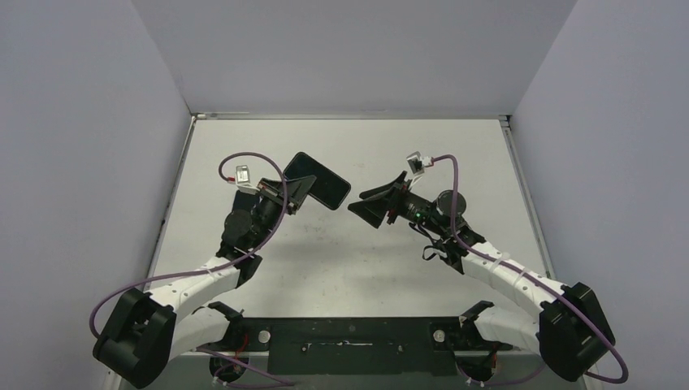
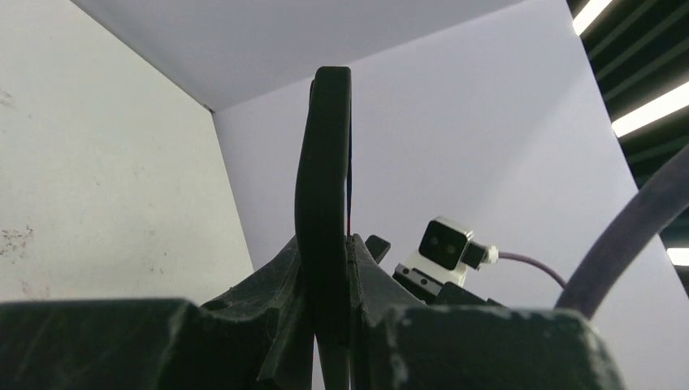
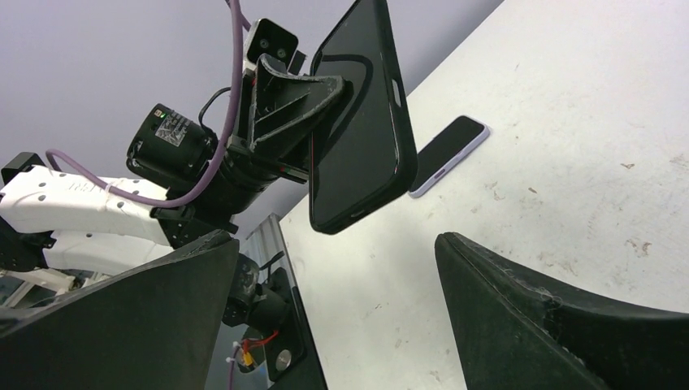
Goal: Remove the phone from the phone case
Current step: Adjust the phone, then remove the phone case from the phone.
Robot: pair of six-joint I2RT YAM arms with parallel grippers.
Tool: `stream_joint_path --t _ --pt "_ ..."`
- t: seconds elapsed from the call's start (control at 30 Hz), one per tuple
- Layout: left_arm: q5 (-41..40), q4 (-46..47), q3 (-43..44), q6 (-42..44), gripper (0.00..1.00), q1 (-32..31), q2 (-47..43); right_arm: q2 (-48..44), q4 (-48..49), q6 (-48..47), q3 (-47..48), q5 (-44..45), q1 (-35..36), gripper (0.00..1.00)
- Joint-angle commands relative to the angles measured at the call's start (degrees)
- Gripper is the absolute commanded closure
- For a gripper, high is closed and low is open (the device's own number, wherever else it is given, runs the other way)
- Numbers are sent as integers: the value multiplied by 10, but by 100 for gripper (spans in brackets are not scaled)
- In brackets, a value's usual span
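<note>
**Case held up in the left claw, phone flat on the desk**

At the left of the top view, the left arm [image 1: 191, 280] reaches up and inward from its base at the near edge. Its left claw [image 1: 296, 191] is pressed together on the black phone case [image 1: 318, 180], pinching it by one end. The case is clear of the desk [image 1: 341, 268] and tilted, its free end pointing toward the right arm. In the left wrist view the case [image 2: 323, 162] stands edge-on and upright, rising from between the two fingers [image 2: 268, 317], which touch it on both sides.

The right wrist view shows the same grip from across the gap. The left claw [image 3: 296, 97] clamps the case [image 3: 361, 122], whose dark glossy face is turned toward that camera, with side buttons on its edge. Past the case's lower end, the phone [image 3: 449, 154] lies flat on the white desk [image 3: 569, 122], dark side up with a pale rim, apart from both claws. It shows only partly in the top view, behind the left claw's wrist.

Further right, the right claw [image 1: 370, 203] is spread wide with nothing between its fingers. It points at the case from near by without touching it. Behind it the right arm [image 1: 504, 272] runs back to its base at the lower right
</note>
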Motion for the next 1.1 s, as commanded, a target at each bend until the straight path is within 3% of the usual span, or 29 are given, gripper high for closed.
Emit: stream_joint_path --t 0.0,0.1,0.33,0.7,1.07 --pt "-76 75 -4 -48 100 -6 -22 19 51 11 6 16 17 6" --pt "-82 87 1 -69 100 -10 -12 41 112 37 1 18 27 10" --pt "-91 111 13 -99 100 -26 10 91 150 41 34 23 52 20" --pt "-89 138 17 -122 100 -32 28 118 177 36 54 3 52 52" --pt "-74 132 18 -155 100 -33 36 142 209 17 72 -45 52 96"
